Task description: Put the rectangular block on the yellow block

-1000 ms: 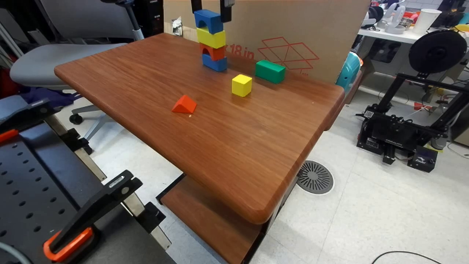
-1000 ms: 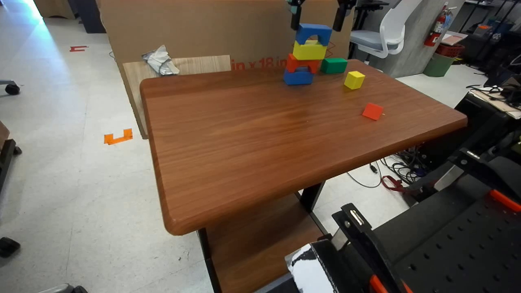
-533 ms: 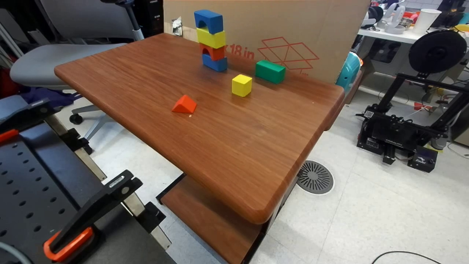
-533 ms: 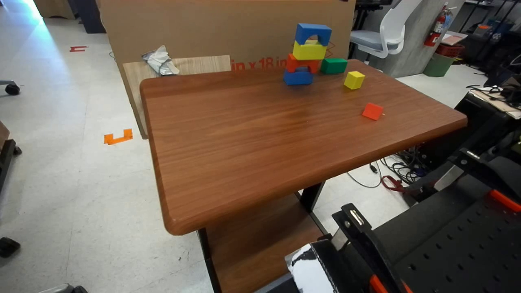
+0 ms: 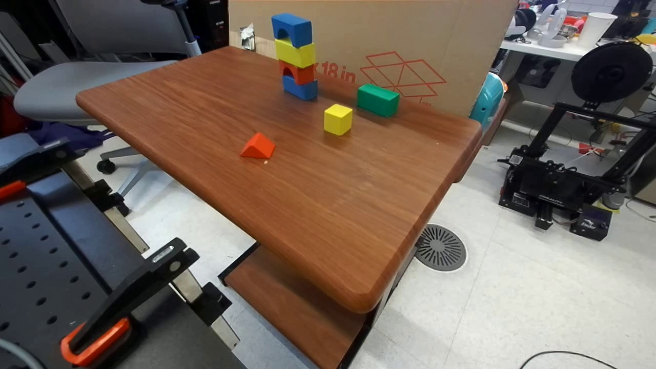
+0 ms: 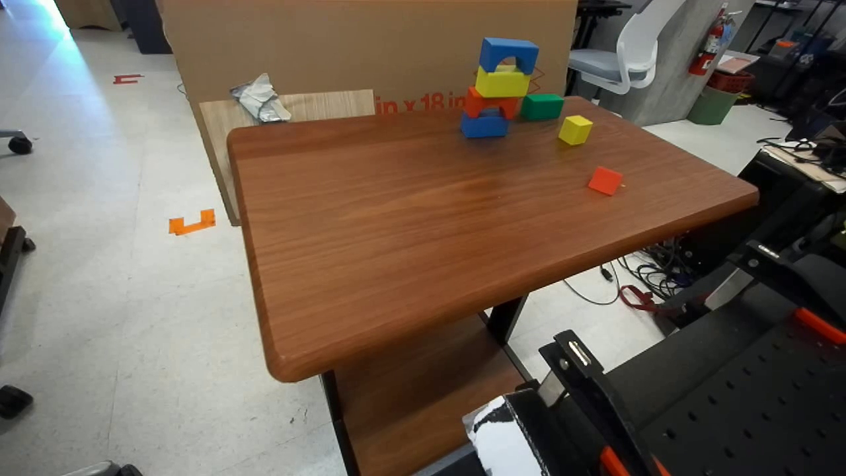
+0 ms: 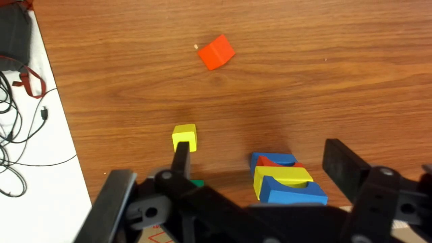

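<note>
Only the wrist view shows the jaws, spread wide (blue block (image 5: 294, 25) atop yellow block (image 5: 295, 53)).

Green block (image 5: 378, 100), yellow cube (image 5: 338, 119) on table (image 5: 318, 189)

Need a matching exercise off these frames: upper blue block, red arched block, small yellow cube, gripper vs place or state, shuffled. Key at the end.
Things
1. upper blue block
2. red arched block
3. small yellow cube
4. gripper

Place or state
A. on the tabletop, apart from the other blocks
B. open, jaws apart in the wrist view
C. resting on the wider yellow block
D. resting on the lower blue block

Pairs: 1-C, 2-D, 3-A, 4-B
</note>
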